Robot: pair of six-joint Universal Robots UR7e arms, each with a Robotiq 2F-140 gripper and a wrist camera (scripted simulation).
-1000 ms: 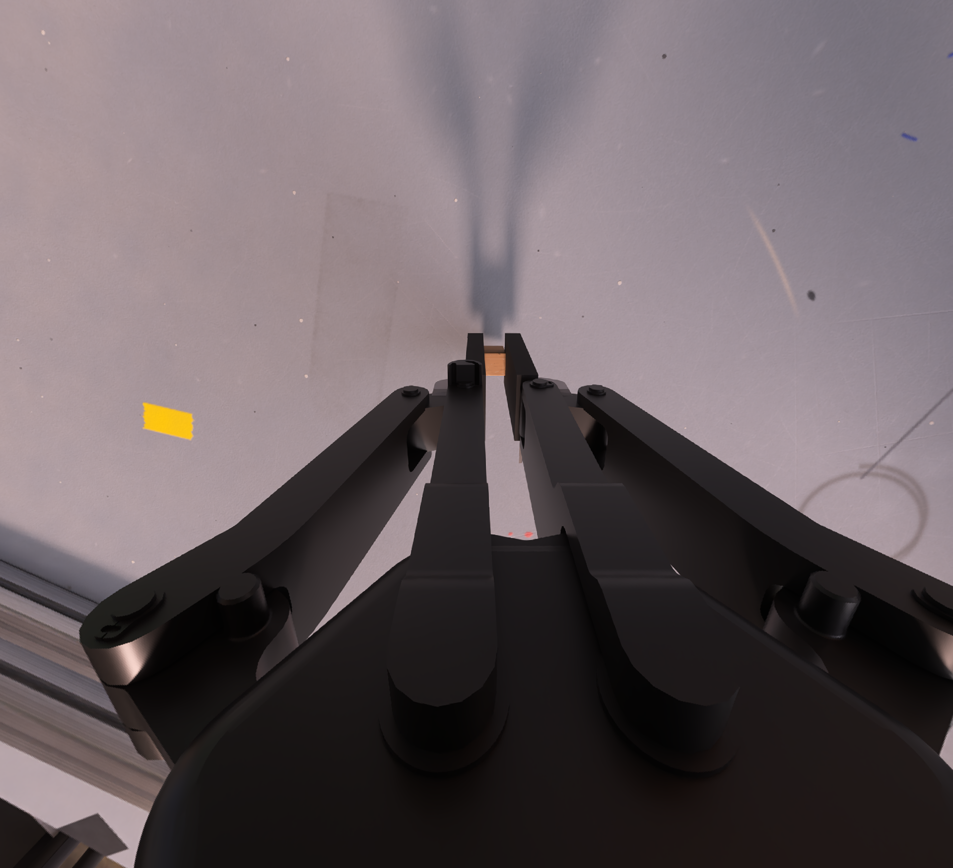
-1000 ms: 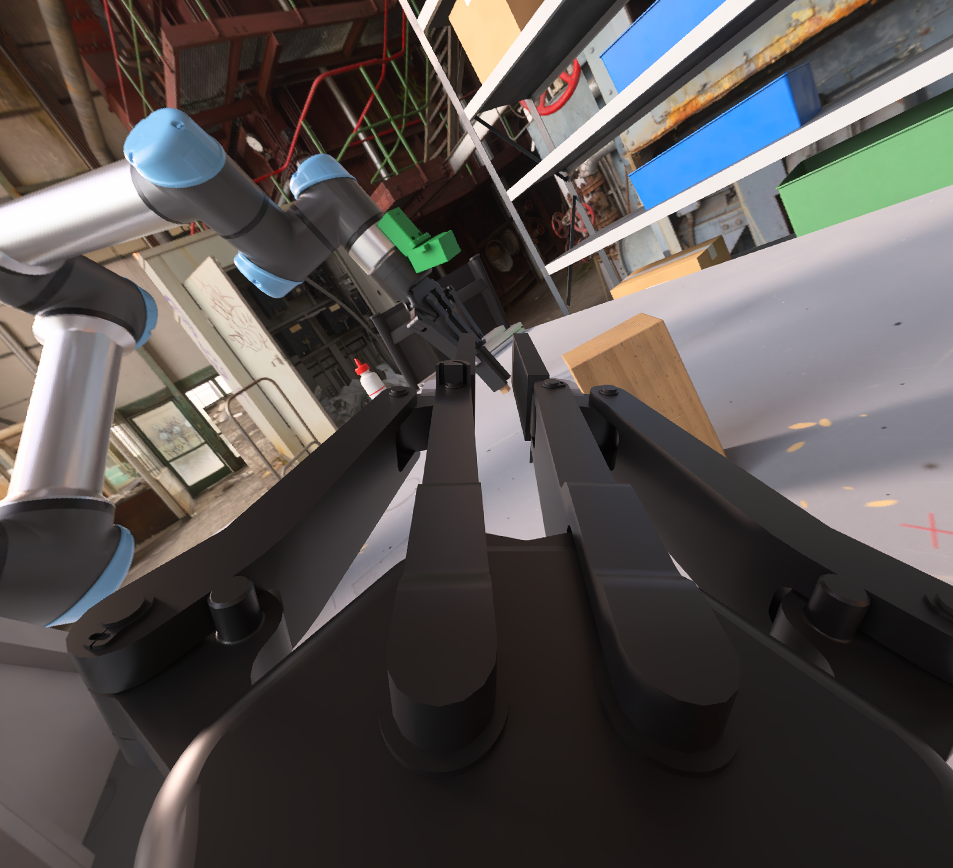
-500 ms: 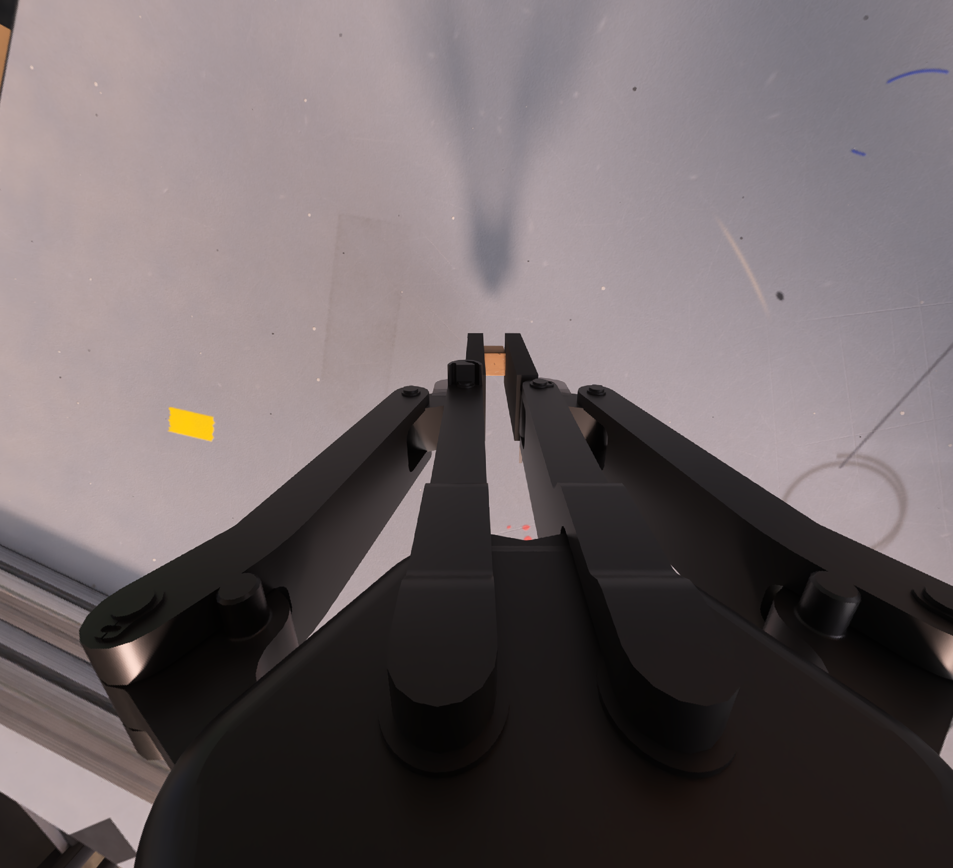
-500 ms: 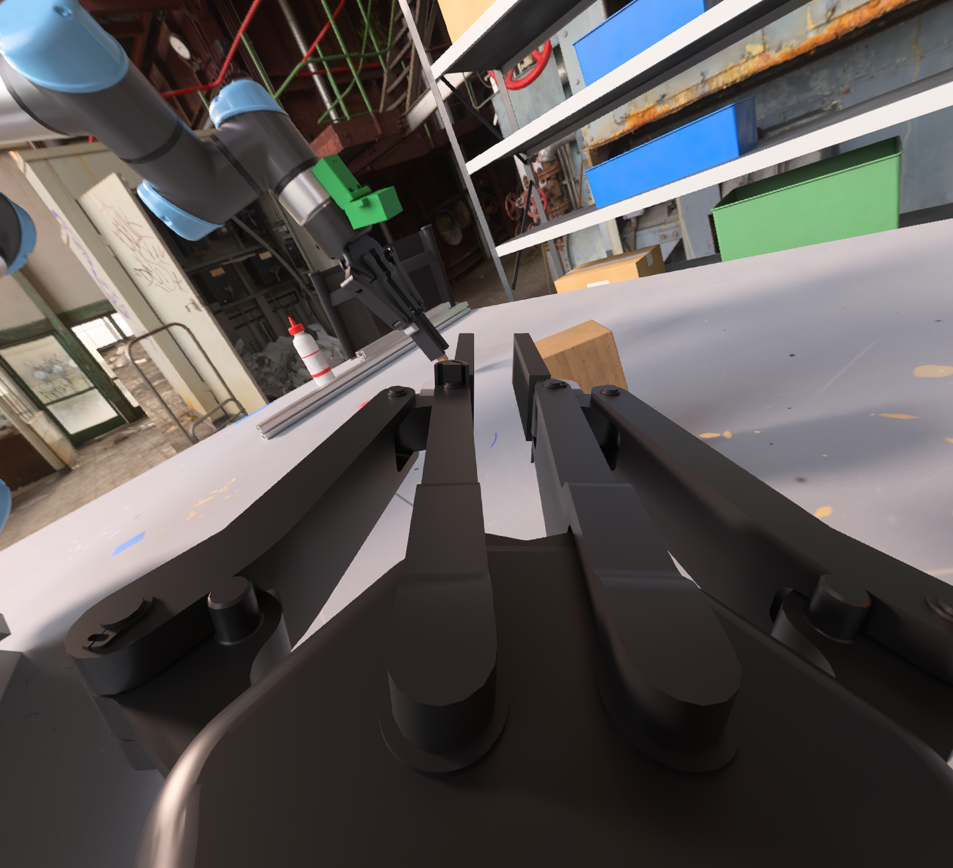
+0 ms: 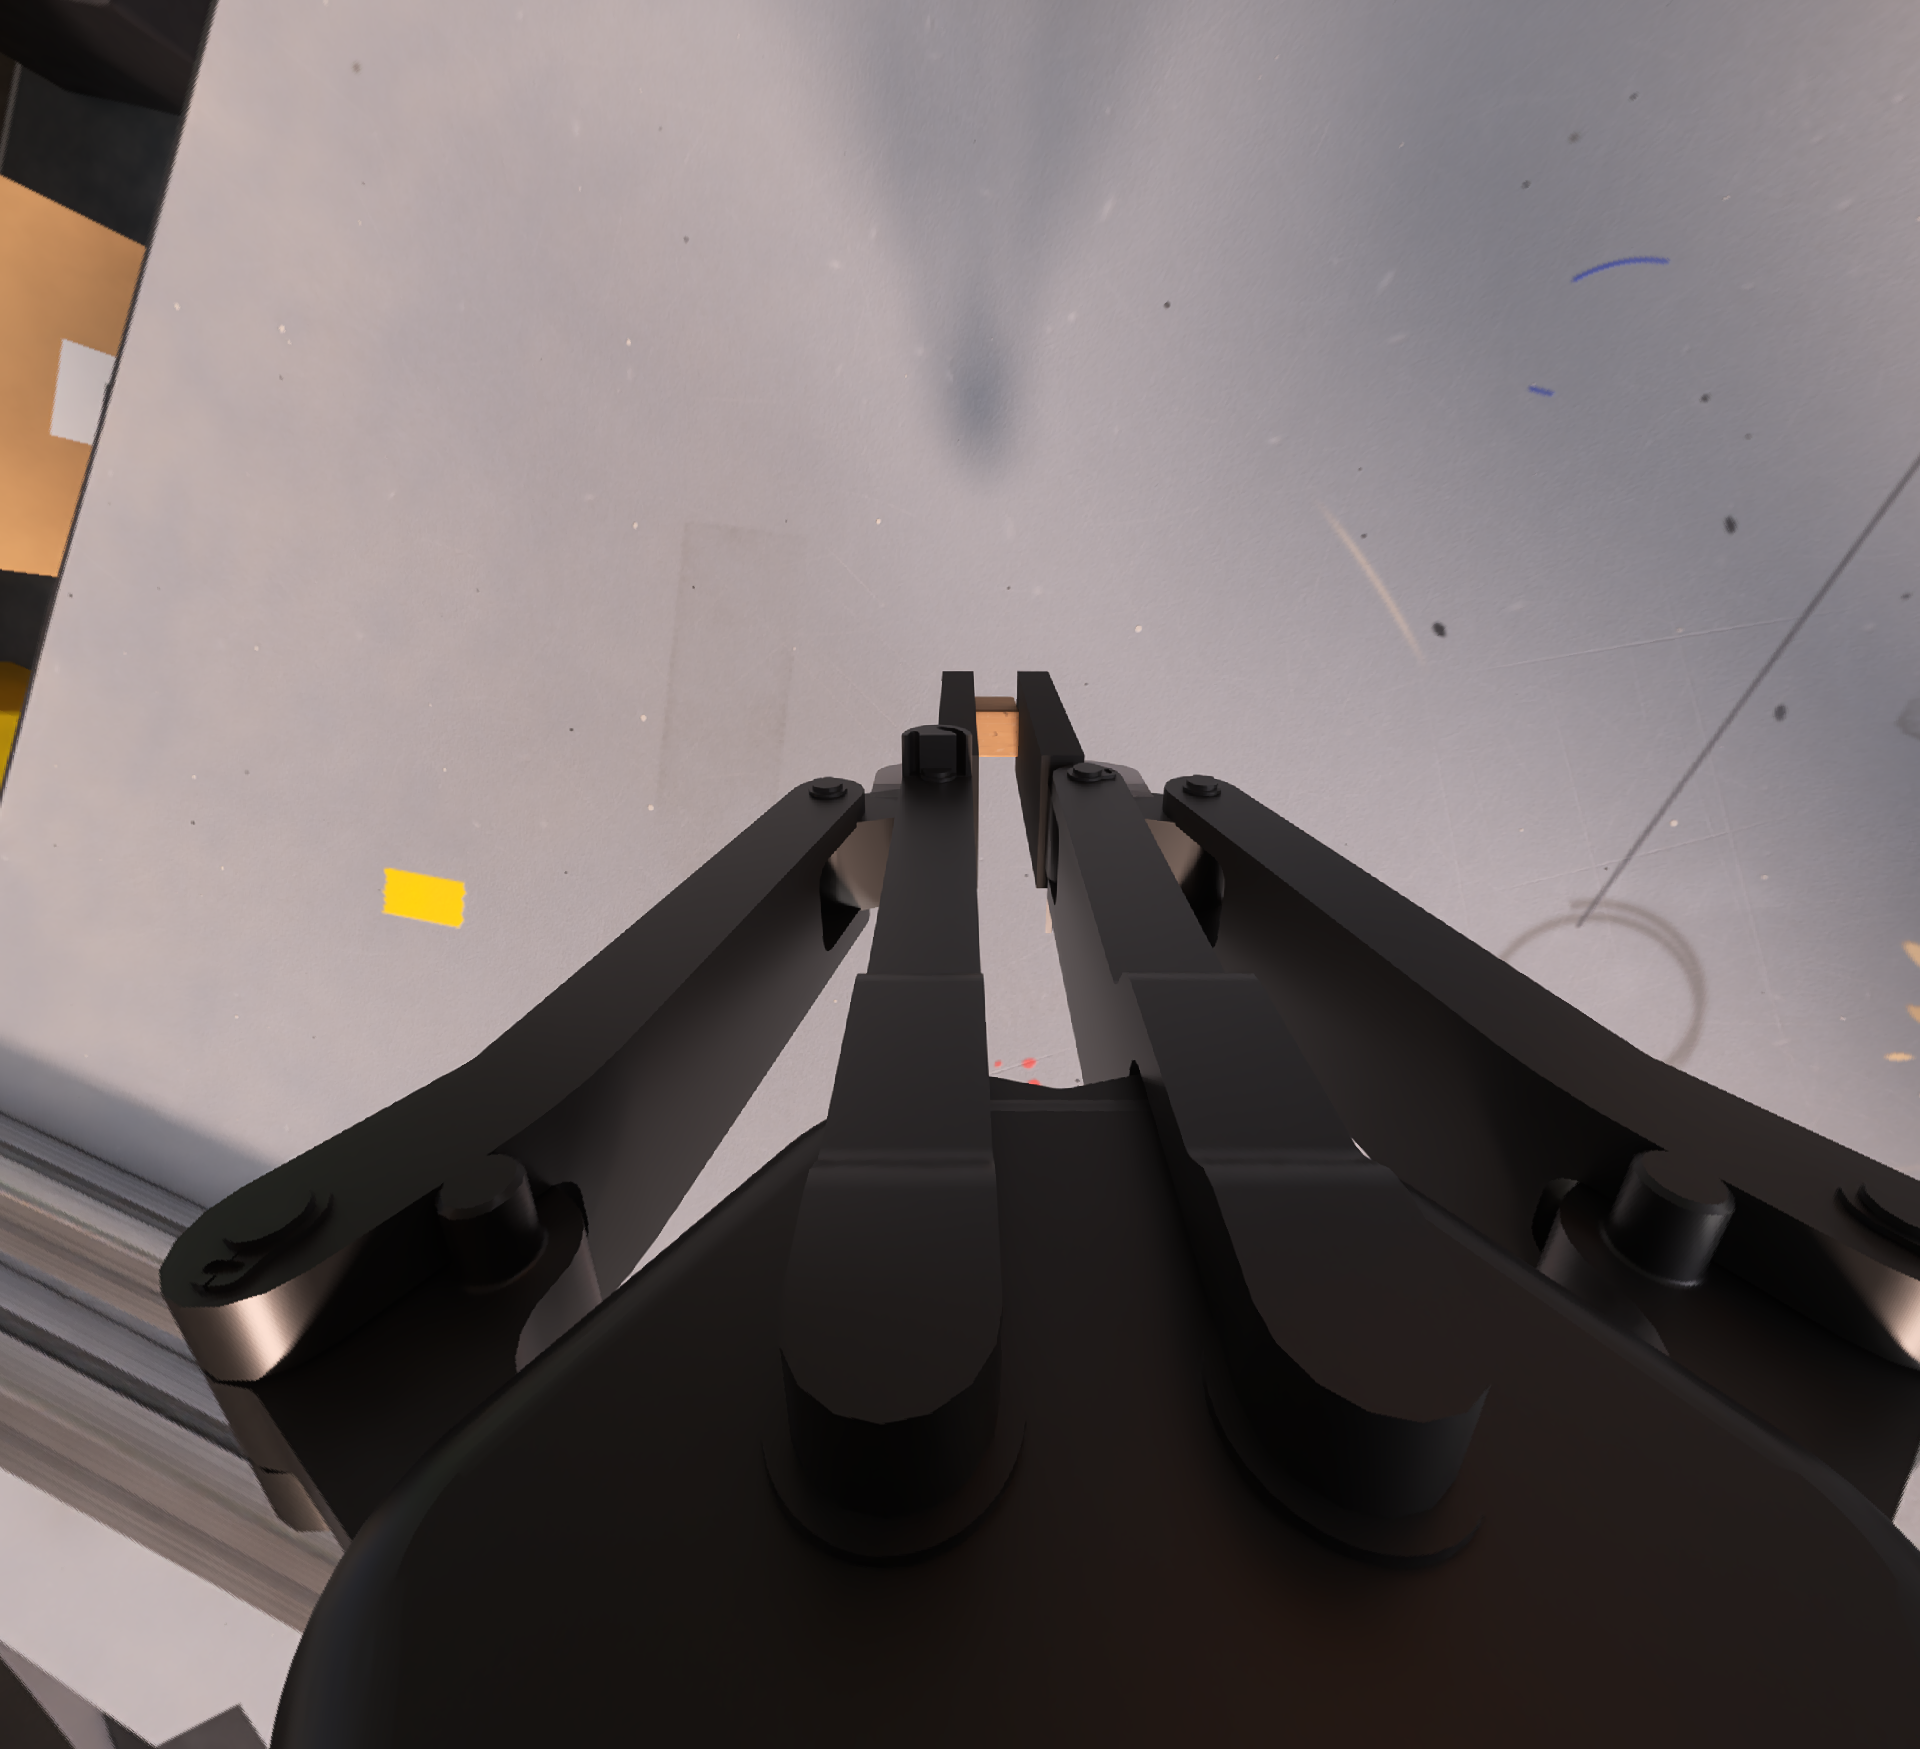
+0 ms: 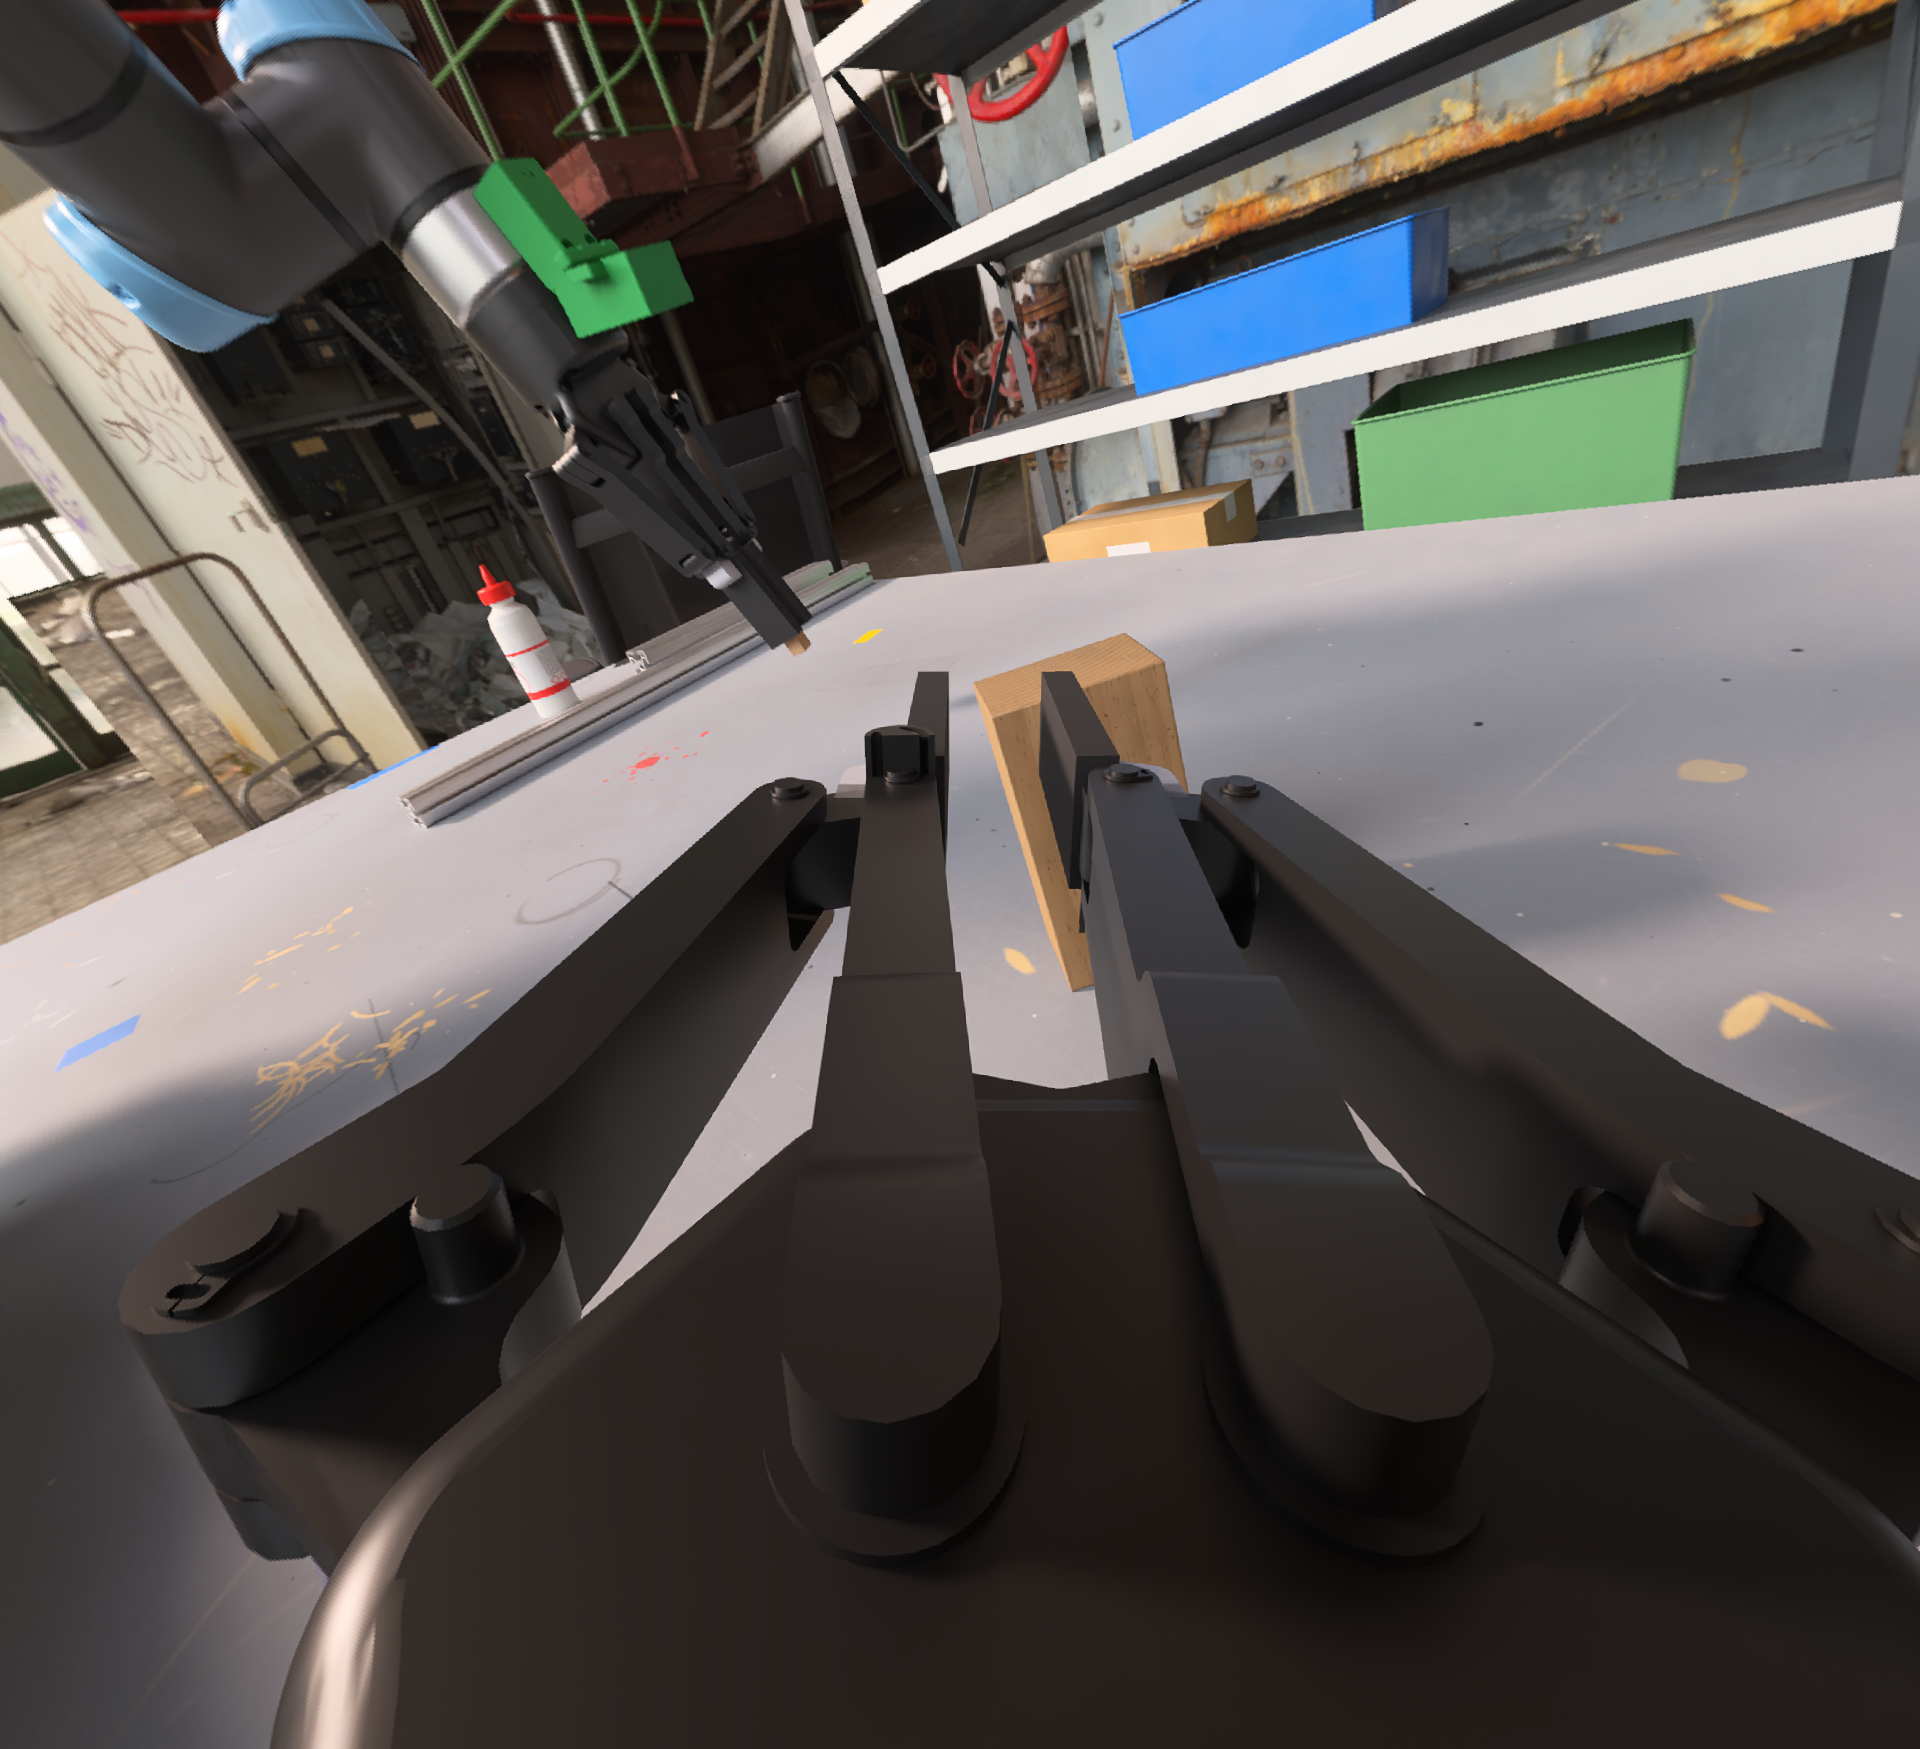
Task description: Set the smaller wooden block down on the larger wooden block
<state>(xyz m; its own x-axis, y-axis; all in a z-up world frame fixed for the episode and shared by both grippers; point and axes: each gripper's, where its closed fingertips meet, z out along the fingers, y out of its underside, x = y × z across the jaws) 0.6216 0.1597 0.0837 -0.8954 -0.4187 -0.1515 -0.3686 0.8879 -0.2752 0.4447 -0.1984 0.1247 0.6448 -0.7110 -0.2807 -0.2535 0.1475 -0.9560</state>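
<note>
between the tips of the left gripper [image 5: 995,700], the small pale wooden block [image 5: 994,727] sits pinched, jaws drawn in tight against its 2 sides, held in the air above the grey scuffed table [image 5: 623,349]. a yellow tape patch [image 5: 424,896] lies at 8 o'clock from it. in the right wrist view, the larger tan wooden block [image 6: 1122,702] stands on the table just beyond the right gripper [image 6: 992,700], partly behind its right finger; that gripper holds nothing, jaws nearly together with a narrow gap. the held block shows at 10 o'clock from the larger one, well apart. a white bottle with a red cap [image 6: 523,643] stands by a grey aluminium rail [image 6: 582,723] further toward 9 o'clock.
</note>
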